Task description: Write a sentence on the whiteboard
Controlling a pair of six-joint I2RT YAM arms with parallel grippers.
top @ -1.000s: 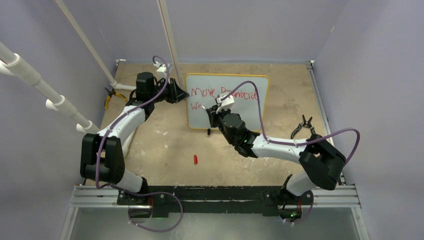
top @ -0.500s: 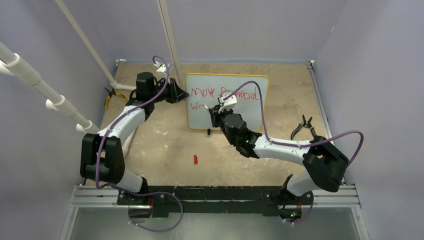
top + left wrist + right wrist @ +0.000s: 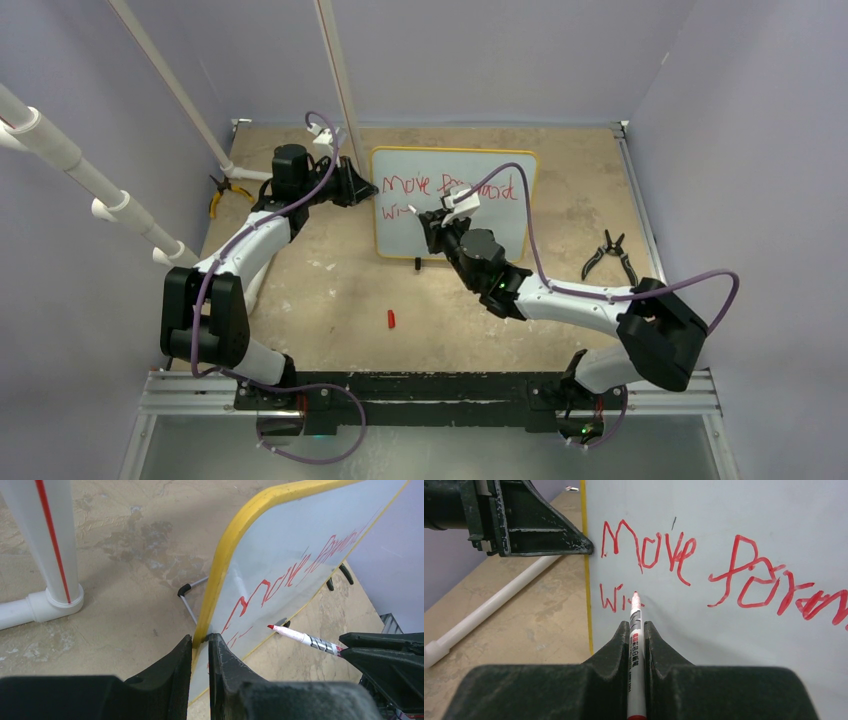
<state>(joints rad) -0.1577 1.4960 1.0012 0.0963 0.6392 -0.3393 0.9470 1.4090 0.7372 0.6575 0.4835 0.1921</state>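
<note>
The whiteboard [image 3: 500, 228] stands upright on its black feet at the table's back middle, yellow-framed. My left gripper [image 3: 362, 190] is shut on its left edge; the fingers [image 3: 182, 652] pinch the yellow frame [image 3: 235, 545]. The sentence [image 3: 450, 187] in red reads "Move forwa.." with "Wi" starting a second line [image 3: 611, 600]. My right gripper [image 3: 428, 222] is shut on a white red-ink marker [image 3: 636, 645]. Its tip sits just right of "Wi", at or very near the board [image 3: 724, 655]. The marker [image 3: 302, 637] also shows in the left wrist view.
A red marker cap [image 3: 391, 319] lies on the table in front of the board. Black pliers [image 3: 607, 254] lie at the right, yellow-handled pliers [image 3: 218, 195] at the left. White pipes [image 3: 100, 190] slant along the left; one pipe foot [image 3: 55, 555] stands near the board.
My right arm has shifted a little to the right, carrying the marker tip along the second line past the "W". The left gripper and the board have not moved.
</note>
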